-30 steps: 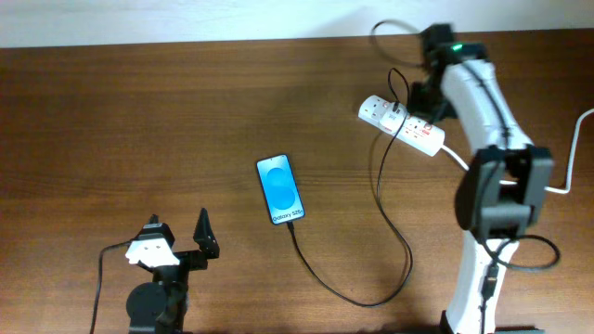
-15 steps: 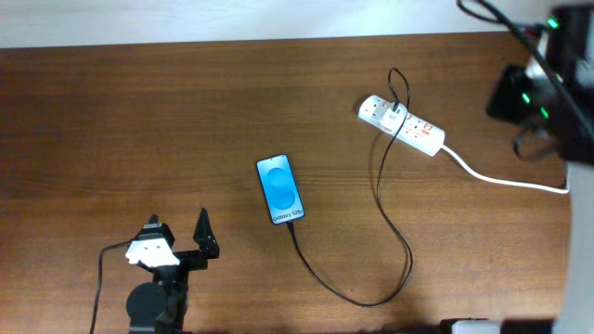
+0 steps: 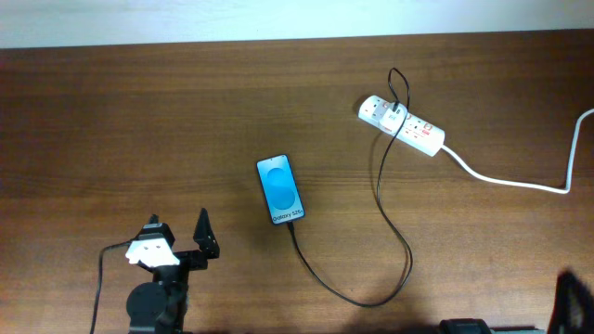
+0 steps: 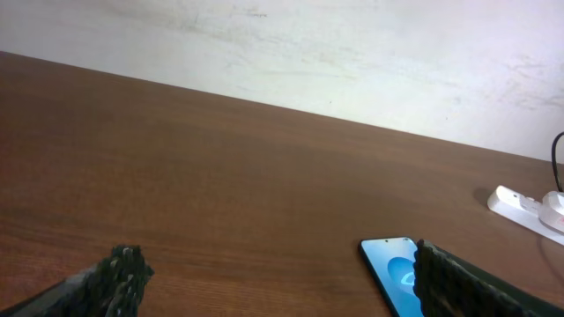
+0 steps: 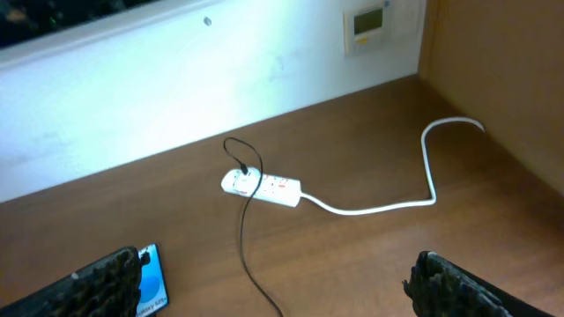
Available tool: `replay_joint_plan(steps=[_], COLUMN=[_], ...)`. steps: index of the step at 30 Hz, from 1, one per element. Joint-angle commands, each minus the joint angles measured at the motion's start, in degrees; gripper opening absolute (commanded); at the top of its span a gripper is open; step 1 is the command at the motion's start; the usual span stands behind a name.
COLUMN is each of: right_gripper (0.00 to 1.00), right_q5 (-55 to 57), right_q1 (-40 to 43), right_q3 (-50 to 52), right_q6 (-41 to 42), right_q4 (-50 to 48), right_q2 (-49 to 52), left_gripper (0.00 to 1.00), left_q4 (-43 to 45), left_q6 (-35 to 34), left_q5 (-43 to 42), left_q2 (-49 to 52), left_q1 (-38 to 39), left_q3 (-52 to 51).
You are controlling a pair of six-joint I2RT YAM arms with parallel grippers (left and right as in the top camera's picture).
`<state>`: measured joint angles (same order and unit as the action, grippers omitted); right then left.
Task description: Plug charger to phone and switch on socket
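Left claw (image 4: 273,257) low over counter (image 4: 176,176), level, spread wide, empty; phone (image 4: 394,264) ahead-right. Right claw (image 5: 278,260) high, tilted downward, spread wide, empty; socket (image 5: 263,186) ahead.

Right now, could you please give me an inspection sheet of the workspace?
Surface: brown wooden table, no marks seen.
Job's things: phone lying flat, screen lit; socket far right, switches too small to read.
Clutter: nothing seen.
Grippers: left gripper open, empty, low near the phone; right gripper open, empty, high above the table.
Cables: charger loops from the phone's near end to the socket; white cord leaves the socket rightwards.
Surroundings: pale wall; wall panel.
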<state>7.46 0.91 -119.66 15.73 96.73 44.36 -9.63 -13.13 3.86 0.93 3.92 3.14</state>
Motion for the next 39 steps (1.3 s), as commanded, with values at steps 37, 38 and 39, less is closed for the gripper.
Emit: replay_joint_plan(steps=[37, 38, 39], right_gripper=[0.98, 0.98, 0.98], right_q5=[-10.1, -9.77, -9.6], right_q1=[3.52, 3.56, 3.56], right_q3=[119.34, 119.34, 119.34], right_q6=[2.97, 2.95, 2.95], right_q4=[-95.08, -94.01, -93.26], right_q2=[-44.13, -44.13, -44.13], left_gripper=[0.99, 0.99, 0.99], left_q4=[0.13, 0.13, 0.13], left_q6=[-0.33, -0.33, -0.33], left_q5=[0.02, 0.02, 0.02], left_q2=[-0.24, -0.24, -0.24], left_q1=[-0.33, -0.33, -0.33], left_q3=[-0.37, -0.37, -0.37])
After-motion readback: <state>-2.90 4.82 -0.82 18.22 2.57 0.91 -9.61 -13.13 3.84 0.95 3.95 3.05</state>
